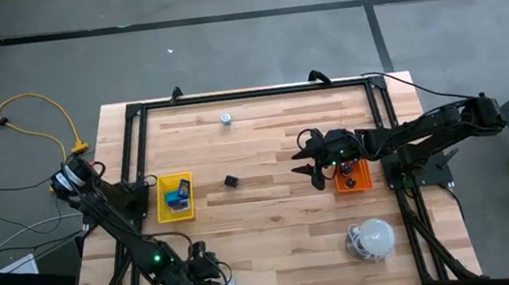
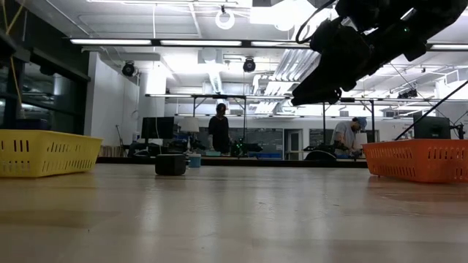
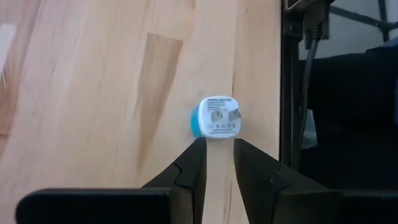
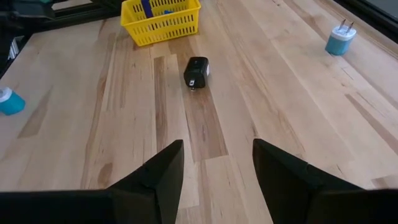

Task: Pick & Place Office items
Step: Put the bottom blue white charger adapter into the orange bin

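Jaws of left gripper (image 3: pixel 217 163) nearly clenched, empty; blue-white plug (image 3: pixel 216 117) just beyond tips. Right gripper (image 4: pixel 217 163) released.

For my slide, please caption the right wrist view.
Open right gripper faces a black adapter, with the yellow tray beyond it.
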You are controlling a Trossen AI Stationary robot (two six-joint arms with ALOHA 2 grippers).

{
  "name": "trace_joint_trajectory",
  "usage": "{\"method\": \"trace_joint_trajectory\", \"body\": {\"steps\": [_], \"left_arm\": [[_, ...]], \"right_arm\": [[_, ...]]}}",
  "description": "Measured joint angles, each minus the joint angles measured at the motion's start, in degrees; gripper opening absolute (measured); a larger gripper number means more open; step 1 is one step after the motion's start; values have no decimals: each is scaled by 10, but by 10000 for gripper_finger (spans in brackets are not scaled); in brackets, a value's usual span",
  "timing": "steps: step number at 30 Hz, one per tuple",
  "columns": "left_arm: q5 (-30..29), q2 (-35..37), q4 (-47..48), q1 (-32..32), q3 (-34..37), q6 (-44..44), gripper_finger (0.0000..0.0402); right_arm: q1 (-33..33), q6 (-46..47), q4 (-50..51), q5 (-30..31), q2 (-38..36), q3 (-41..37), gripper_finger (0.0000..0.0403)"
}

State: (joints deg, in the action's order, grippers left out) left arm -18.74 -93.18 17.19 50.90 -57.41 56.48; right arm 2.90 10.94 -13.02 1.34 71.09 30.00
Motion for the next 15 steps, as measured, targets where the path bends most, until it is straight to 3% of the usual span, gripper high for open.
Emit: {"method": "trace_joint_trajectory", "body": {"steps": [6, 15], "left_arm": [[1, -1, 0, 0, 0, 34, 87], [-4, -4, 0, 0, 0, 18, 153]], "right_arm": [[0, 13, 0, 0, 0, 0, 178], [0, 14, 0, 0, 0, 0, 178]]}}
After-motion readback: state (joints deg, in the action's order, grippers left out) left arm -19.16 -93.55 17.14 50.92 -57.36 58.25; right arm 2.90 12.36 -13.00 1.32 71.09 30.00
